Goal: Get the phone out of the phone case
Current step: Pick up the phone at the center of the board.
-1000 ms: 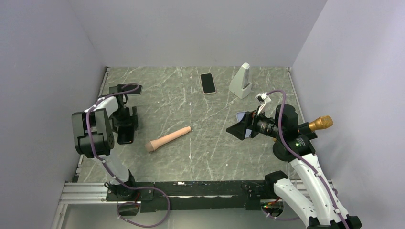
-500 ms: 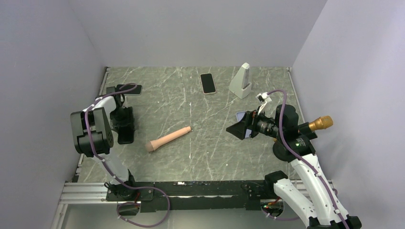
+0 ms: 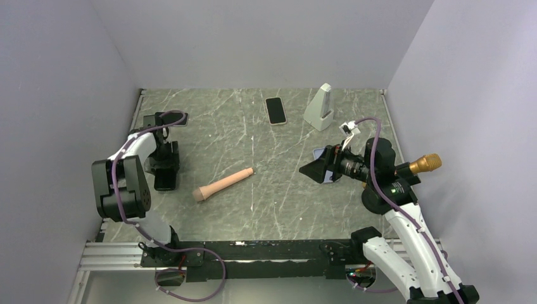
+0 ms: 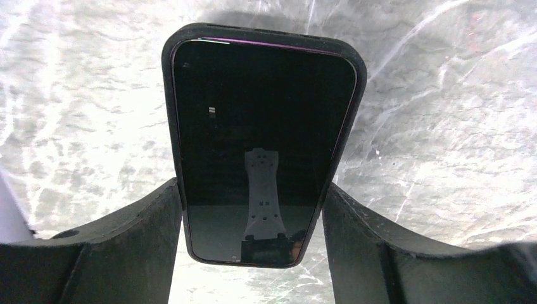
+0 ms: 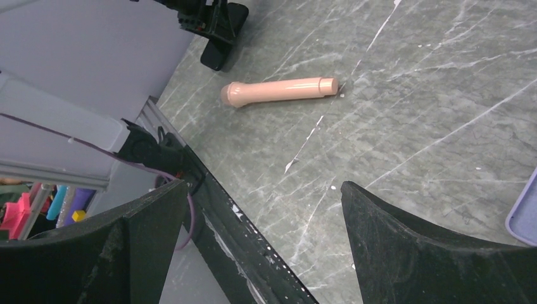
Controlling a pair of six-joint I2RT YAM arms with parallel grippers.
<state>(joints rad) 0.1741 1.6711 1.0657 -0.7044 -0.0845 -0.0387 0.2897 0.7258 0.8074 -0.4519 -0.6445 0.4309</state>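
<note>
While your right gripper [image 3: 315, 170] hangs wide open, the left gripper [image 4: 252, 187] clamps the phone case [image 4: 263, 31] across its width, the phone [image 4: 259, 114] lying lengthwise up-frame.

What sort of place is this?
Probably a robotics test cell: grey walls box in a marble-patterned table, with a left arm and a right arm bolted to a rail at its near edge.
</note>
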